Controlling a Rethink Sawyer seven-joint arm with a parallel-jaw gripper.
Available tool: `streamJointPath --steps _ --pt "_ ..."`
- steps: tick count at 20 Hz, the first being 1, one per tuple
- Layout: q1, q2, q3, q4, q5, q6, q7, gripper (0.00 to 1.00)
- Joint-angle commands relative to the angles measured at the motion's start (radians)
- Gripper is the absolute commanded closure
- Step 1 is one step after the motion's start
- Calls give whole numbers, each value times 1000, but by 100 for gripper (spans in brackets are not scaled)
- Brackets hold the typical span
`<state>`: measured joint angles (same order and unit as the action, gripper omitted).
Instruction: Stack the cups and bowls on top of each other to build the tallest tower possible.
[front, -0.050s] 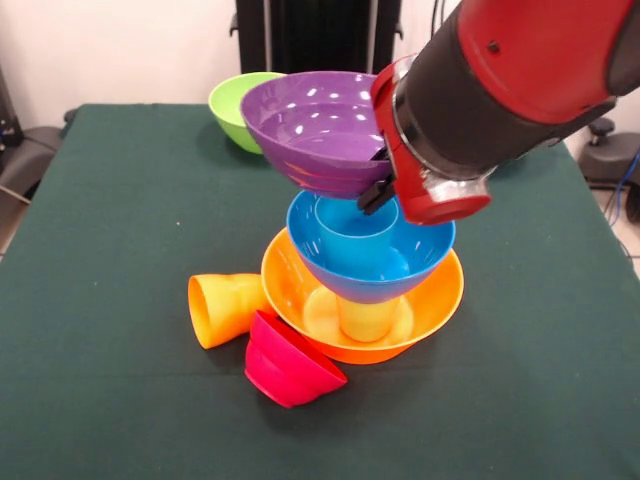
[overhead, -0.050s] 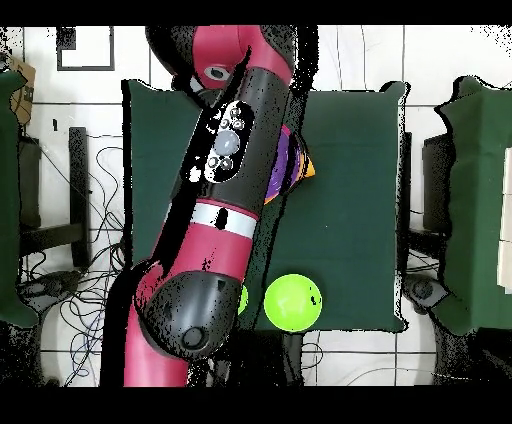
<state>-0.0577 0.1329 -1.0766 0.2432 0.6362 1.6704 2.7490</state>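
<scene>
Dark green desk (front, -0.050s: 120, 250). Orange bowl (front, -0.050s: 440, 295) lowest, a yellow cup (front, -0.050s: 365, 318) inside it, a blue bowl (front, -0.050s: 410, 262) with a lighter blue cup (front, -0.050s: 355, 235) above, and a purple bowl (front, -0.050s: 310, 125) topmost. Orange cup (front, -0.050s: 222, 308), red bowl (front, -0.050s: 290, 365), lime green bowl (front, -0.050s: 232, 108). Red and black arm (front, -0.050s: 520, 80).

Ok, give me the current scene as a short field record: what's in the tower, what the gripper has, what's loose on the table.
tower base: orange bowl
inside base: yellow-orange cup, upright
next level: blue bowl on that cup
inside blue bowl: blue cup
gripper: shut on rim of purple bowl, held tilted above the blue bowl
loose: orange cup on its side; red bowl tipped over; green bowl at the far edge
surface: green table
</scene>
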Motion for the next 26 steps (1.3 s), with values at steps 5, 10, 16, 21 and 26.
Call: streamJointPath --steps 5,10,16,21,26 --pt "-20 40 37 -59 18 -56 -36 100" --pt "4 25 69 -20 2 -64 -43 100" --pt "10 25 80 -8 -2 -69 -43 100" --pt "-4 38 67 -34 13 -72 -39 100" --pt "-26 53 35 -76 42 -62 -34 100"
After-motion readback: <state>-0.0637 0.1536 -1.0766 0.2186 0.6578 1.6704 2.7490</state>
